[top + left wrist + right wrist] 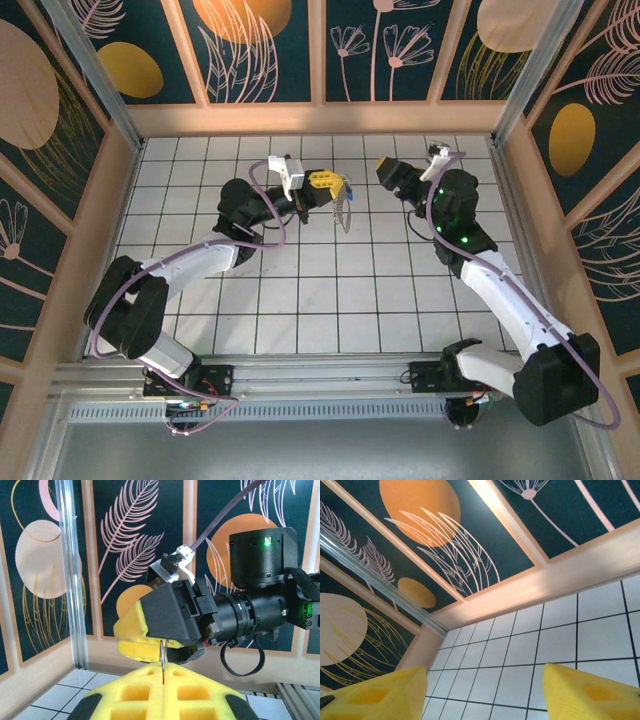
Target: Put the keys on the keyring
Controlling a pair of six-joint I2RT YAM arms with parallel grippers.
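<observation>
Top external view: both arms reach toward the middle of the far half of the white tiled bench [300,300], their tips near each other but apart. The left pincer [335,185], padded in yellow foam, is closed on the upper end of the pale silvery D-shaped metal keyring [345,208]. The loop hangs from the tips above the tiles. A small blue speck sits right at the loop's top, where the blue-headed silver key [349,187] would be. It is too small to tell whether the key is threaded on the loop or merely beside it. The right pincer [384,168] points at the loop from the right.

Left wrist view: the two yellow pads meet with no gap, and a thin metal edge stands upright in their seam. This is the held loop seen edge-on, so its D shape, plain from above, is lost here. The right pincer's black body and both yellow pads face this camera from just behind the metal edge. Whether they touch it cannot be told.

Right wrist view: the right pincer's yellow fingers [380,695] stand wide apart with bare tiles between them. Beyond are the dark teal wall panels [485,530] painted with orange discs.
</observation>
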